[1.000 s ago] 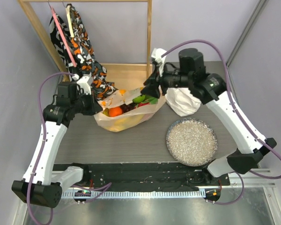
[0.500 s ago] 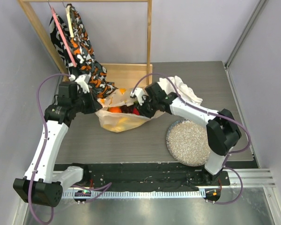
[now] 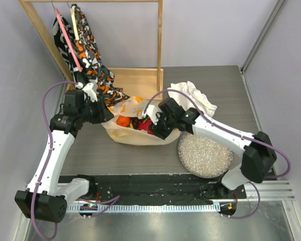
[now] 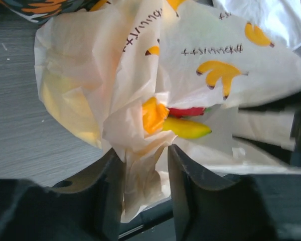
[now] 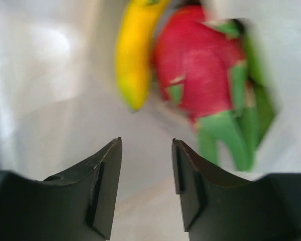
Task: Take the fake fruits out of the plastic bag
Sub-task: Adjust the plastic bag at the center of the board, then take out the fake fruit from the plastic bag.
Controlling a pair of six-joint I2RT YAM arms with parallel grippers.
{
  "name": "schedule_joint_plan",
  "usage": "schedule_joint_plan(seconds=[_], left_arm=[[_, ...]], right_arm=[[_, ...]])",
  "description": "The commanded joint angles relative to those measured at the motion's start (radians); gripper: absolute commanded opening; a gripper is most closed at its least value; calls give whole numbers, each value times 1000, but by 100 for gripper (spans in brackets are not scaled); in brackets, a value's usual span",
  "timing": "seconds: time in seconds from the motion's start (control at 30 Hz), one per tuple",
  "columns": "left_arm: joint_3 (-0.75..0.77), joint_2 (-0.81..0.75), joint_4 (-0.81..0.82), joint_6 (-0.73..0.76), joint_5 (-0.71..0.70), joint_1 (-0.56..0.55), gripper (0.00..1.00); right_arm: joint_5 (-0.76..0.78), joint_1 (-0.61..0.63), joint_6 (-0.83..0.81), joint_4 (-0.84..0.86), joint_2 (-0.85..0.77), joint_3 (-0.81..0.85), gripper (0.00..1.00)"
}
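Note:
The pale peach plastic bag lies on the grey table, its mouth open to the top. Inside show an orange round, dark grapes and a pink-red fruit. My left gripper is opening around a bunched fold of the bag's left edge. That view also shows an orange piece and a yellow banana. My right gripper is open and empty inside the bag's mouth. Just ahead of it lie the banana and the pink dragon fruit, both blurred.
A round dish of pale grains stands right of the bag, under my right forearm. A white cloth lies behind it. Patterned fabric hangs from a wooden rack at the back left, close to my left gripper.
My right arm has dropped from above the bag's right end and moved its open gripper into the bag's mouth. The bag has flattened and shifted. My left gripper has begun to open.

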Motion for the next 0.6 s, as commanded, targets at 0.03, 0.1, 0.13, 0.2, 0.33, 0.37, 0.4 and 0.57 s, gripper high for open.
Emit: schedule_joint_plan(seconds=[0.03, 0.1, 0.13, 0.2, 0.33, 0.37, 0.4, 0.57], left_arm=[[-4, -8, 85, 33, 95, 4, 50], [-4, -8, 103, 42, 106, 5, 52], [-4, -7, 108, 42, 104, 4, 53], [-4, -5, 120, 41, 106, 4, 54], [-1, 1, 134, 33, 141, 4, 59], [-3, 2, 140, 32, 147, 4, 59], [-3, 5, 142, 30, 155, 4, 59], [-7, 10, 148, 24, 167, 4, 59]], right_arm=[[73, -128, 67, 79, 139, 175, 57], [81, -160, 85, 97, 172, 212, 65], [97, -169, 107, 108, 196, 244, 69], [102, -191, 153, 128, 225, 296, 80], [38, -224, 271, 151, 290, 358, 89], [18, -223, 280, 159, 311, 365, 90], [-13, -223, 291, 162, 323, 381, 90], [-96, -218, 365, 177, 429, 430, 93]])
